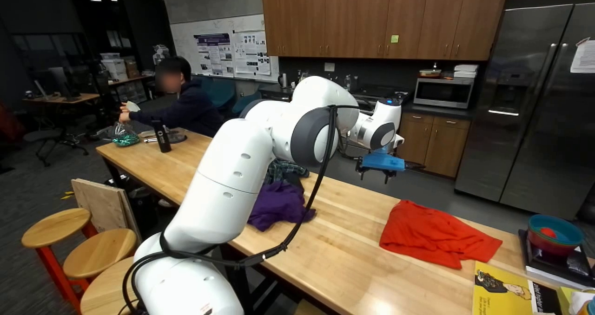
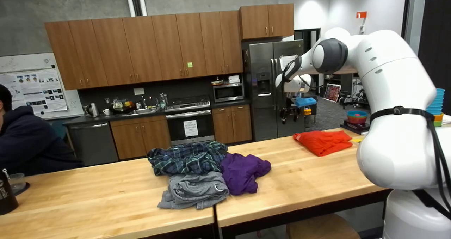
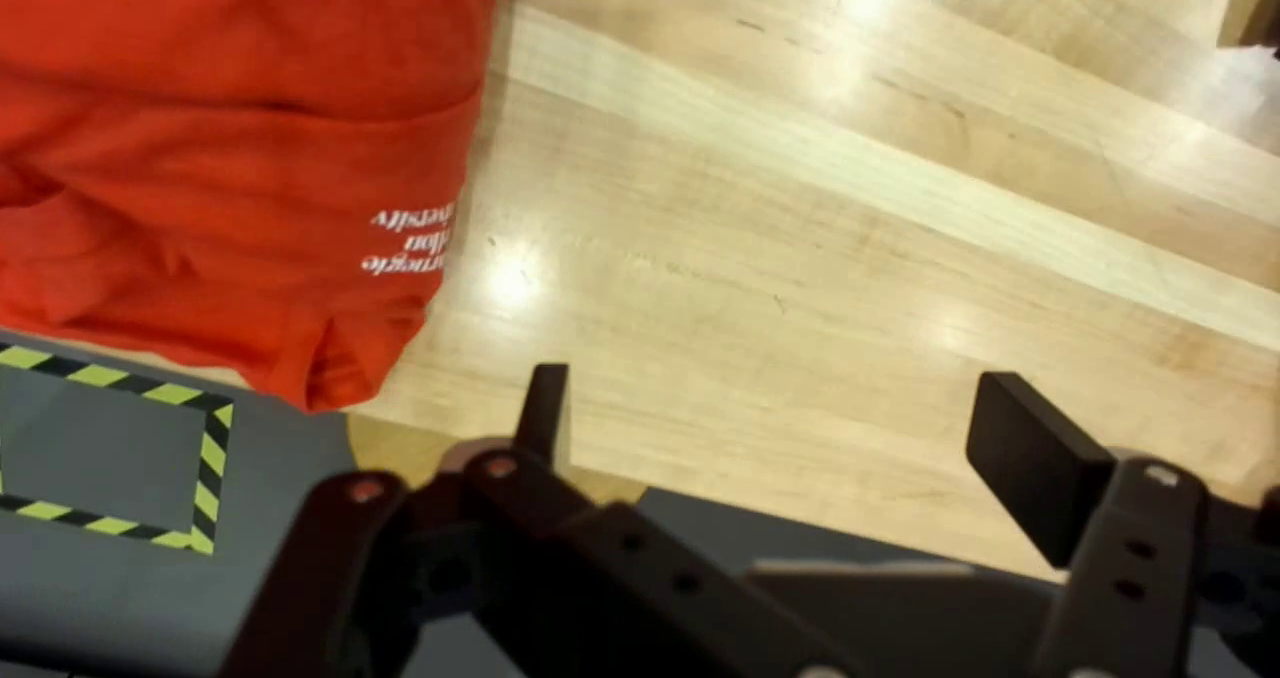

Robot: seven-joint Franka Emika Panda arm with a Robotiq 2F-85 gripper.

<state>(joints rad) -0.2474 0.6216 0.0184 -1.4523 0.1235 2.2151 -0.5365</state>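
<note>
My gripper (image 3: 785,428) is open, with nothing between its two black fingers. In both exterior views the gripper (image 1: 374,177) hangs in the air above and near the table's far edge. A folded red garment (image 3: 230,188) with white lettering lies to the left in the wrist view, apart from the fingers. The red garment also shows in both exterior views (image 1: 432,233) (image 2: 322,142), flat on the wooden table (image 1: 346,222). A purple garment (image 2: 243,172), a dark plaid garment (image 2: 186,158) and a grey garment (image 2: 199,190) lie bunched together farther along the table.
Stacked bowls (image 1: 553,236) with a red item inside stand on a black object at the table's end. A yellow book (image 1: 497,288) lies near the red garment. A black bottle (image 1: 161,137) and a seated person (image 1: 186,103) are at the opposite end. Stools (image 1: 100,252) stand beside the table.
</note>
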